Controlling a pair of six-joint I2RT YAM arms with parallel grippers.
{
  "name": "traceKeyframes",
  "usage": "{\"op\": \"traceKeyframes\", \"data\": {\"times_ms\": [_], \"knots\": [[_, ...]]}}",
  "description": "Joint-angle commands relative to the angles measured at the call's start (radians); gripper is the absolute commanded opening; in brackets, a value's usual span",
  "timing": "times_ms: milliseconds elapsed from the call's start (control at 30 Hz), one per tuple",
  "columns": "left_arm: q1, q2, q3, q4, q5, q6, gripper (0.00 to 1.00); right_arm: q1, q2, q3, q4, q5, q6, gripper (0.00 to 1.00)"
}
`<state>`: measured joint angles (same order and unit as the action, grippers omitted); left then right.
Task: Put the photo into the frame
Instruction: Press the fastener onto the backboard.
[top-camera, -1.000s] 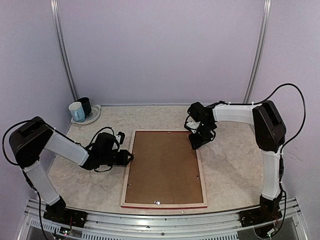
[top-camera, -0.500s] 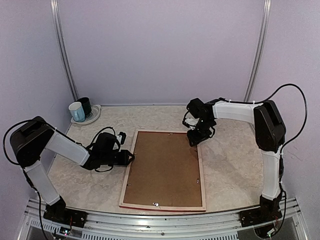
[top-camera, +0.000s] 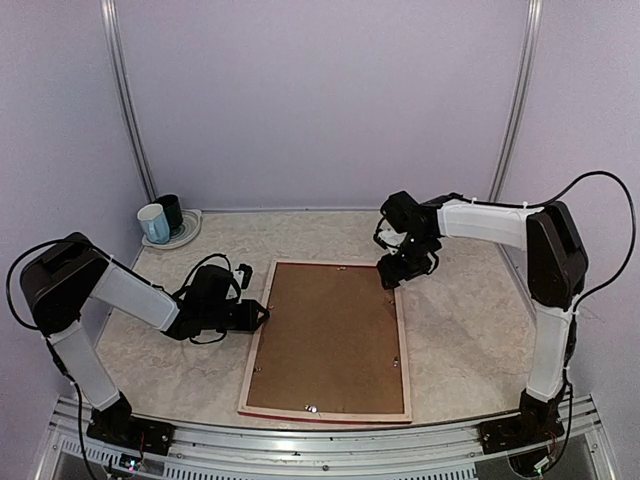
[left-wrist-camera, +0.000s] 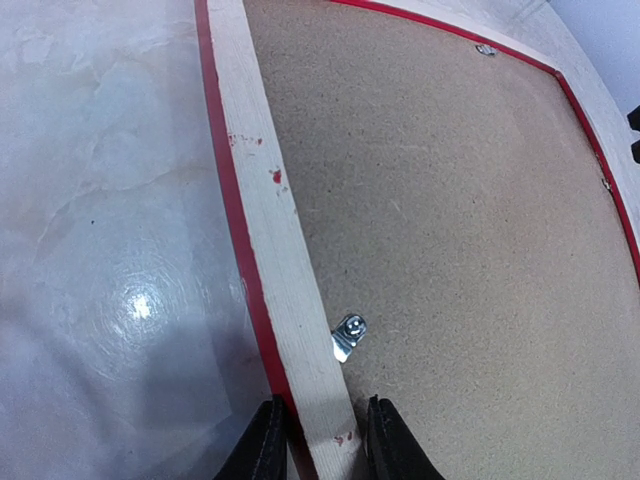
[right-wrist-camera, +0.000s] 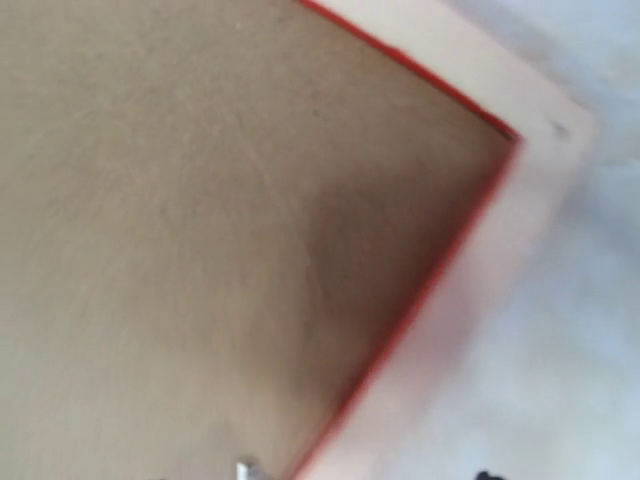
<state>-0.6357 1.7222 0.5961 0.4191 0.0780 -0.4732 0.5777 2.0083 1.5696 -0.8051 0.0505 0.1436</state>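
Note:
The frame (top-camera: 255, 340) lies face down on the table, its pale wood rail and thin red edge around the brown backing board (top-camera: 330, 335). My left gripper (top-camera: 262, 316) is shut on the frame's left rail (left-wrist-camera: 270, 230). Its two black fingers (left-wrist-camera: 268, 445) sit either side of the wood, just short of a small metal clip (left-wrist-camera: 348, 335). My right gripper (top-camera: 398, 275) hovers at the frame's far right corner (right-wrist-camera: 520, 170). The right wrist view is blurred and nothing sits in its jaws. The photo is out of view.
A light blue mug (top-camera: 153, 222) and a dark mug (top-camera: 170, 210) stand on a plate (top-camera: 190, 232) at the back left. Purple walls close in the table on three sides. A metal rail (top-camera: 320, 440) runs along the near edge.
My right gripper has let go of the frame's right rail, widened and risen at the far right corner. The frame has shifted slightly left. The left gripper has not moved.

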Motion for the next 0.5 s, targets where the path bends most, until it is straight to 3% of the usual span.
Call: {"op": "traceKeyframes", "data": {"times_ms": [0, 267, 467], "knots": [[-0.023, 0.068, -0.041, -0.217, 0.027, 0.004, 0.27, 0.007, -0.147, -0.102, 0.053, 0.015, 0.08, 0.68], [-0.019, 0.059, -0.047, -0.215, 0.023, -0.005, 0.27, 0.041, -0.308, -0.369, 0.137, -0.047, 0.176, 0.68], [-0.013, 0.061, -0.049, -0.214, 0.027, -0.011, 0.26, 0.144, -0.39, -0.489, 0.155, -0.049, 0.246, 0.68]]}}
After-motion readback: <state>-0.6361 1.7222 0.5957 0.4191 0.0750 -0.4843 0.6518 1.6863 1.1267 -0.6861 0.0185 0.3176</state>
